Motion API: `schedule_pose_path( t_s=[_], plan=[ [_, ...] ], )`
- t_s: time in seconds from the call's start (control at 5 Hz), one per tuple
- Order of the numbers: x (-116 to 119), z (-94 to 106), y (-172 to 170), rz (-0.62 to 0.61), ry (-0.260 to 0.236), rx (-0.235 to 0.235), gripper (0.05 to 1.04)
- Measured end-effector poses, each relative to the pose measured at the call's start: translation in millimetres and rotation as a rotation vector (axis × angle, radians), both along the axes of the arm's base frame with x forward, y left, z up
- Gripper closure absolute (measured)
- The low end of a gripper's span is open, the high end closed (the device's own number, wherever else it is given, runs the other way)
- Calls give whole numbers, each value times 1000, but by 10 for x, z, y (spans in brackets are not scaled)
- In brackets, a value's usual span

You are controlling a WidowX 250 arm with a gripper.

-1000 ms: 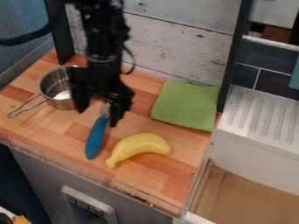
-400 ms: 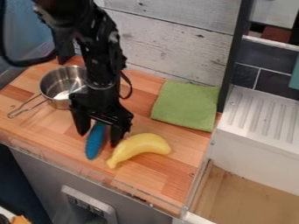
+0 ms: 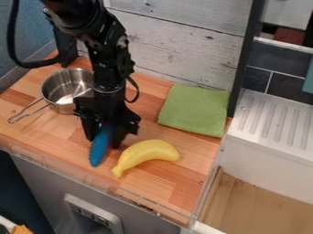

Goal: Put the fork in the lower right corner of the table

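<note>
The fork (image 3: 98,151) lies on the wooden tabletop (image 3: 174,183), its blue handle pointing toward the front edge. Its metal end is hidden under my gripper (image 3: 105,140), which hangs over the left-centre of the table. The two fingers stand close against either side of the handle, shut on it. Handle and fingers are low, at the table surface.
Right beside the fork, a yellow banana (image 3: 145,156) lies close to the right finger. A metal pot (image 3: 61,93) stands at the left, and a green cloth (image 3: 196,109) lies back right. A clear rail (image 3: 131,196) lines the front edge.
My gripper has come down and toward the front over the fork's handle, and its fingers have drawn together around it. The fork, banana, pot and cloth have not visibly moved.
</note>
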State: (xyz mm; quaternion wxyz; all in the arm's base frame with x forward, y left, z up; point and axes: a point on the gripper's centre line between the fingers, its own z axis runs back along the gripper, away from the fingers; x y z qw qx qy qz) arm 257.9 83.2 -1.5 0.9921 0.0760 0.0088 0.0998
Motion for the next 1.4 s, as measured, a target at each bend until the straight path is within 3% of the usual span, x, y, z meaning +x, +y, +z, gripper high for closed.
schedule_pose_path(
  t_s=[0.2,0.6,0.8,1.0,1.2,1.4],
  plan=[
    [-57,-10,28,33,14,-12,676],
    [-261,165,90,86,75,-65,687],
    [-283,370,131,141,62,-98,687],
    [-347,562,50,172,68,-126,687],
    [-421,760,-196,168,53,-121,687],
    [-519,845,-445,144,50,-134,687]
  ],
)
